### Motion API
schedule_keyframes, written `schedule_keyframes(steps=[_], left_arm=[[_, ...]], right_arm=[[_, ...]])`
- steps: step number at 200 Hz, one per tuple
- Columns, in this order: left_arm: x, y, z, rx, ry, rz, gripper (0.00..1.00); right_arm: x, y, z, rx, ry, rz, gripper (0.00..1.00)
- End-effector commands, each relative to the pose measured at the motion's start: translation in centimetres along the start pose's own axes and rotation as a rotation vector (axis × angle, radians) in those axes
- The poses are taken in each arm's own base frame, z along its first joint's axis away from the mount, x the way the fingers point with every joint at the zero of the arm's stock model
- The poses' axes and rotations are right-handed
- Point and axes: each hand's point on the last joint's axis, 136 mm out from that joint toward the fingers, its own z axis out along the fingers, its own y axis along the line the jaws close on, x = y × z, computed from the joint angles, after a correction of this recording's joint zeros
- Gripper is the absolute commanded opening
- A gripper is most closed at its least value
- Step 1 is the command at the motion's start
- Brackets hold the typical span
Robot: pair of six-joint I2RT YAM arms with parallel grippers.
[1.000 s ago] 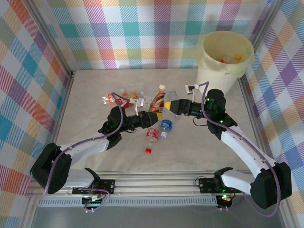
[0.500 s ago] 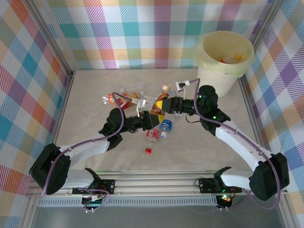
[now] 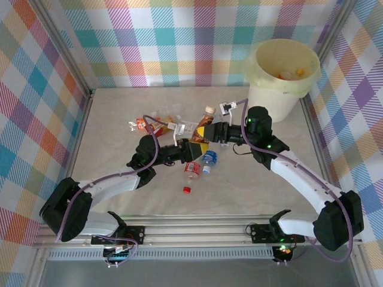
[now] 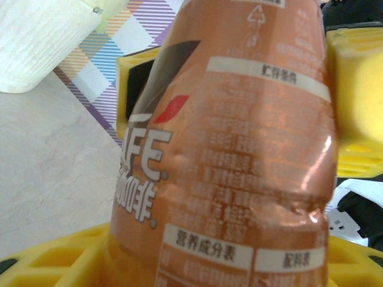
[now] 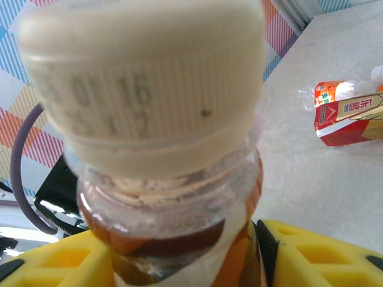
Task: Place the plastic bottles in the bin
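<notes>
Both my grippers are at the same thing, the orange-brown bottle (image 3: 206,119), lifted off the table (image 3: 119,113) near its middle. My left gripper (image 3: 191,147) is clenched round the lower body. My right gripper (image 3: 207,133) is closing its jaws round the neck, just under the cream cap. I judge this a hand-over: the bin (image 3: 272,98) stands in the far right corner, on my right arm's side, so the bottle goes across before it goes in. It is well apart from the bin for now.

The overhead view gives the layout. It shows the two arms meeting nose to nose, more bottles (image 3: 200,162) lying just below them, other things to the left, and a bottle's red cap (image 3: 187,189) nearer me.

The left wrist view adds the dented label, wedged between my left fingers (image 4: 54,263), and what I take to be the right gripper's yellow fingers higher up the bottle.

The right wrist view shows the ribbed cap close up with a printed date code, dark liquid in the neck, and a red and gold carton and an orange wrapper (image 5: 347,110) on the table beyond.
</notes>
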Motion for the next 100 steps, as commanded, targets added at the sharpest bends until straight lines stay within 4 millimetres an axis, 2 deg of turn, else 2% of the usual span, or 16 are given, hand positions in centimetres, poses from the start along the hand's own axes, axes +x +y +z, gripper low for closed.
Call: schedule_keyframes(steps=[1, 29, 47, 70, 84, 100], left_arm=[[-0.9, -1.5, 0.7, 0.045, -0.02, 0.029, 0.54], [-0.9, -1.4, 0.7, 0.034, -0.018, 0.032, 0.6], [-0.9, -1.0, 0.6, 0.009, -0.018, 0.031, 0.72], [-0.7, -0.6, 0.5, -0.016, -0.01, 0.021, 0.94], [-0.7, -0.6, 0.4, -0.023, -0.009, 0.026, 1.0], [-0.8, -0.3, 0.1, -0.052, -0.021, 0.026, 1.0]], right_arm=[[-0.3, 1.7, 0.0, -0.028, 0.01, -0.058, 0.52], [-0.4, 1.4, -0.2, 0.003, 0.005, -0.063, 0.49], [-0.6, 1.0, -0.3, 0.032, -0.008, -0.058, 0.47], [-1.0, -1.0, -0.7, 0.152, -0.047, -0.018, 0.47], [-1.2, -2.4, -1.0, 0.239, -0.05, 0.01, 0.46], [-1.2, -3.6, -1.2, 0.308, -0.046, 0.023, 0.47]])
